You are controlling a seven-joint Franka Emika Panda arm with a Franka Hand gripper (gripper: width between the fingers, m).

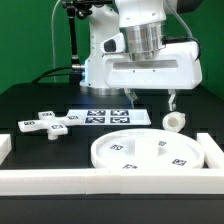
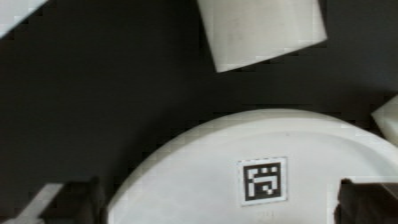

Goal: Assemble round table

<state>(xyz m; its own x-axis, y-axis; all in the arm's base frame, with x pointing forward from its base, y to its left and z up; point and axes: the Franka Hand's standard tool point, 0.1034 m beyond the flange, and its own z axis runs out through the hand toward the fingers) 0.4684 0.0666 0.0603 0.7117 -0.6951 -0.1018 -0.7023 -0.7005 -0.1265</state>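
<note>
The large rimmed round disc (image 1: 140, 150) lies flat at the front of the black table, with tags on its top. The short post (image 1: 174, 122) lies just behind its right edge in the exterior view. The cross-shaped piece (image 1: 48, 124) lies far off at the exterior view's left. My gripper (image 1: 151, 100) hangs open and empty above the disc's far edge, with its fingers wide apart. In the wrist view the disc (image 2: 214, 150) with one tag fills the space below my gripper (image 2: 214, 208), and the dark fingertips (image 2: 370, 205) stand on either side of it without touching. The border wall's edge (image 2: 386, 120) shows beside the disc.
The marker board (image 1: 110, 116) lies behind the disc. A white border wall (image 1: 60, 181) runs along the table's front and up the right side (image 1: 214, 150). The post shows beyond the disc in the wrist view.
</note>
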